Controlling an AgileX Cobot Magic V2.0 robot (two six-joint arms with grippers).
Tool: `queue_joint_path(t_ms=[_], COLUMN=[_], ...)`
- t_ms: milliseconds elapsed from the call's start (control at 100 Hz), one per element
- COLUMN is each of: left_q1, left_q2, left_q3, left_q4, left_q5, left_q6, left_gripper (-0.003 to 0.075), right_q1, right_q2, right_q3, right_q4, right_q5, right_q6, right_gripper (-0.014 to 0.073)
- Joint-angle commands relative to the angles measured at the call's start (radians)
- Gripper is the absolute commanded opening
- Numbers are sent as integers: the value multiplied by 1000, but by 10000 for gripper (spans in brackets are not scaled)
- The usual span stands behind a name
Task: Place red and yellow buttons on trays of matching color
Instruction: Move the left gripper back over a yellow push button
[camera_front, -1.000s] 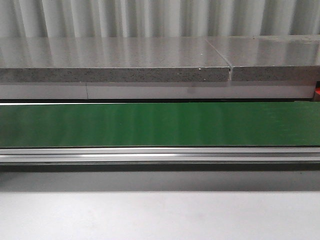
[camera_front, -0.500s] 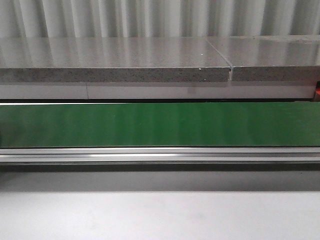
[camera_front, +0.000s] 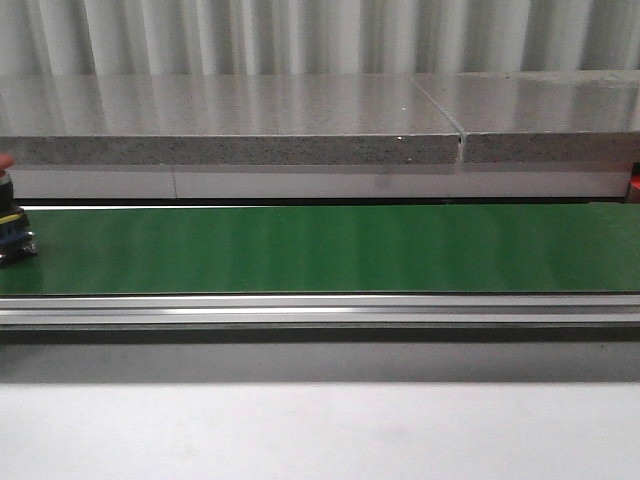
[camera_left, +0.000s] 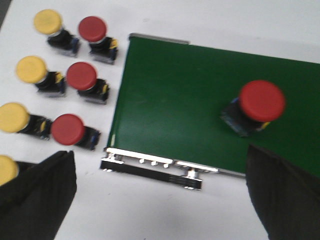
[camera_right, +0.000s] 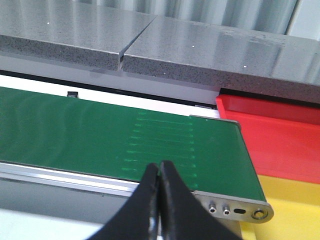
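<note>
Front view: A green conveyor belt (camera_front: 320, 248) ran across the frame, with a grey stone shelf (camera_front: 230, 148) behind it. A button (camera_front: 12, 232) showed partly at the belt's left edge, probably the red one, though it was cropped. Neither arm appeared here.

Left wrist view: The left gripper (camera_left: 160, 192) hung above the belt's end (camera_left: 200, 100), its dark fingers (camera_left: 37, 187) spread wide and holding nothing. One red button (camera_left: 255, 107) sat on the belt (camera_left: 170, 100), evidently put there to ride toward the trays. It leaned, red cap nearer the camera, dark base away; its long axis ran cap to base. Off the belt's end, spare buttons lay in two columns on the white desk (camera_left: 150, 210): yellow buttons (camera_left: 31, 70) outermost, red buttons (camera_left: 81, 76) nearer the belt.

Right wrist view: The right gripper (camera_right: 159, 172) was pressed together, empty, over the belt's (camera_right: 100, 135) far end, apparently waiting. Beyond that end lay the red tray (camera_right: 280, 140), then the yellow tray (camera_right: 292, 207).
</note>
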Motion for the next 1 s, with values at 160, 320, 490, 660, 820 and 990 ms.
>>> queue_joint_path(t_ms=[160, 320, 490, 660, 820, 990], left_q1=[109, 230, 394, 542, 571, 571], left_q2=[-72, -72, -70, -63, -16, 66], left_q3=[81, 113, 117, 117, 117, 117], left_q4=[76, 74, 69, 69, 44, 44], left_q5=[-49, -55, -77, -108, -146, -159], left_q6=[-130, -130, -126, -116, -114, -114], left_gripper=[649, 649, 643, 638, 638, 638], right_q1=[0, 0, 0, 0, 0, 0], right_q2=[-16, -16, -16, -16, -16, -16], right_q3=[-7, -7, -7, -7, -7, -7], right_q4=[-10, -10, -10, -10, -10, -10], right_q5=[-79, -79, -79, -79, -79, -79], right_q6=[-4, -4, -4, -4, -4, -4], right_gripper=[-68, -68, -68, -68, -68, -68])
